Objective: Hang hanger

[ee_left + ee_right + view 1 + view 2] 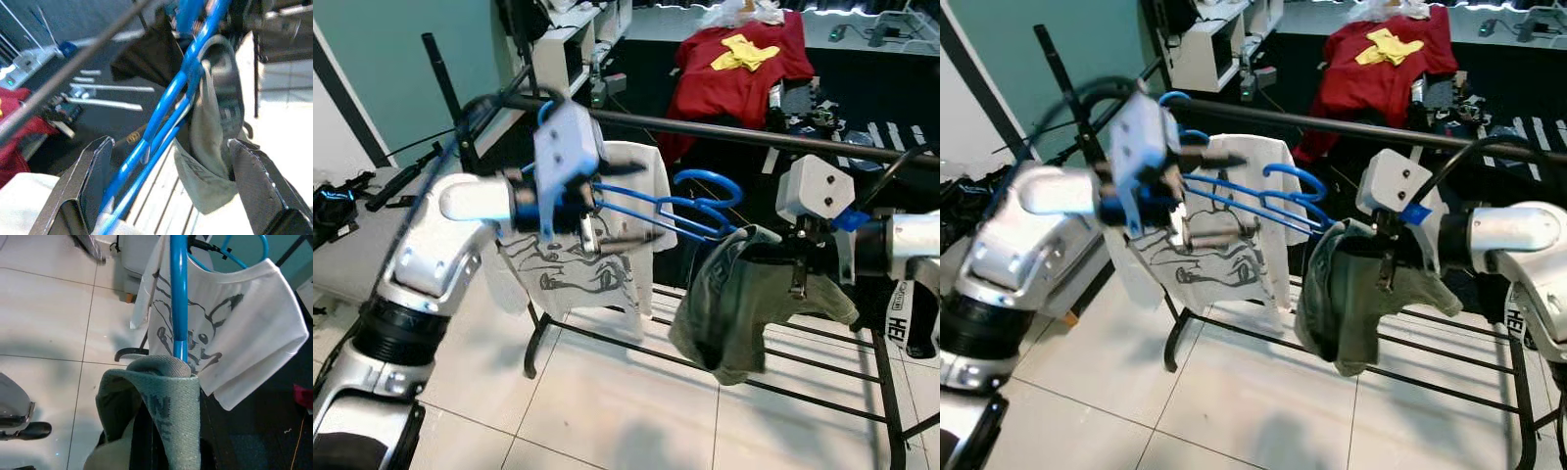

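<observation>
A blue hanger [690,211] carrying a grey-green garment [744,304] is held level in the air, just in front of and below the dark clothes rail [724,132]. Its hook [710,186] is off the rail. My right gripper [800,262] is shut on the hanger's right end, where the garment drapes over its fingers [146,440]. My left gripper [171,147] stands open around the hanger's left end. The blue wires [161,127] pass between its spread fingers [93,181] without touching them.
A white printed T-shirt [597,255] hangs on the rail on its own blue hanger, right behind my left gripper. The rack's lower bars [783,387] run over white floor tiles. A red shirt [744,59] lies further back, with cables and clutter around it.
</observation>
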{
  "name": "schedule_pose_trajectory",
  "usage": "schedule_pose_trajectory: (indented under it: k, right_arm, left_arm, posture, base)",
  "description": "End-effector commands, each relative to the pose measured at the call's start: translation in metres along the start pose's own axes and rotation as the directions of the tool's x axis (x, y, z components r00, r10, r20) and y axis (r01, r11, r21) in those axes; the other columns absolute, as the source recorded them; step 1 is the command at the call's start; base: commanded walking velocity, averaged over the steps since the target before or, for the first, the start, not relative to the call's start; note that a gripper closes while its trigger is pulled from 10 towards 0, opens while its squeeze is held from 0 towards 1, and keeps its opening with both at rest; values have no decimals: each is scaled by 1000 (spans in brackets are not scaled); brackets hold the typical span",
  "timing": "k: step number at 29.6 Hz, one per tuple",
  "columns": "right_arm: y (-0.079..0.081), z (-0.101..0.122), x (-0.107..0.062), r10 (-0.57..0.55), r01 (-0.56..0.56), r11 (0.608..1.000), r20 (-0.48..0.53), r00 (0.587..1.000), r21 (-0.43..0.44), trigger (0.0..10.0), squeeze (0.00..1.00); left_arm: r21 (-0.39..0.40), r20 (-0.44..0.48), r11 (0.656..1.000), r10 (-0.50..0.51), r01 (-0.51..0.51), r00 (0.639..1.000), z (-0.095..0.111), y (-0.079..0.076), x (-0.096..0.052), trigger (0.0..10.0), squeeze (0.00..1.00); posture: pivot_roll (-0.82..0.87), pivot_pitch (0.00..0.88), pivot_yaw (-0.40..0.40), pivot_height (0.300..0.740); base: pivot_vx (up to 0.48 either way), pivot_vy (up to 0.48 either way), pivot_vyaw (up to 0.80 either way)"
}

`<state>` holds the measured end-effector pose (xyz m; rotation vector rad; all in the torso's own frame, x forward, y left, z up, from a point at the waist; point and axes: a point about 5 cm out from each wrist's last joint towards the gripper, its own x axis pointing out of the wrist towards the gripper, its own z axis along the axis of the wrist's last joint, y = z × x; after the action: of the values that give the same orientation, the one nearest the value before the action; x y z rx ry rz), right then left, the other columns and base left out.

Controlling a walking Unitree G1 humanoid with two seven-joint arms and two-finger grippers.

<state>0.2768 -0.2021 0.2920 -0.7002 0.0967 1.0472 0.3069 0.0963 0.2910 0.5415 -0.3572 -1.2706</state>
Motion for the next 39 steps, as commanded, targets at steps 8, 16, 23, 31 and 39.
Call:
schedule_pose_trajectory:
  k: [8,16,23,31,39]
  right_arm:
    - [3,13,4,32,-30,999,41,999,-38,0,0]
    - [7,15,8,59,-56,998,59,997,-41,0,0]
    - [8,15,8,62,-60,997,58,996,-41,0,0]
    - [8,16,8,64,-62,997,56,996,-42,0,0]
    - [4,17,10,44,-41,998,67,997,-54,0,0]
  left_arm:
    - [-70,26,997,-14,16,1000,-4,-6,13,10000,0]
    - [-94,49,995,21,-16,999,-3,-1,17,10000,0]
    - [-117,51,993,-16,22,999,-4,-6,16,0,0]
    - [-125,35,990,-58,62,998,-7,-12,11,0,0]
    - [-138,38,987,-82,86,996,-8,-19,12,0,0]
  posture:
    - [-56,73,55,740]
    - [-58,71,56,740]
    - [-57,76,54,740]
    - [-56,80,51,740]
    - [-52,80,45,740]
  base:
    - [0,0,0]
    - [0,0,0]
    - [0,0,0]
    - [0,0,0]
    - [0,0,0]
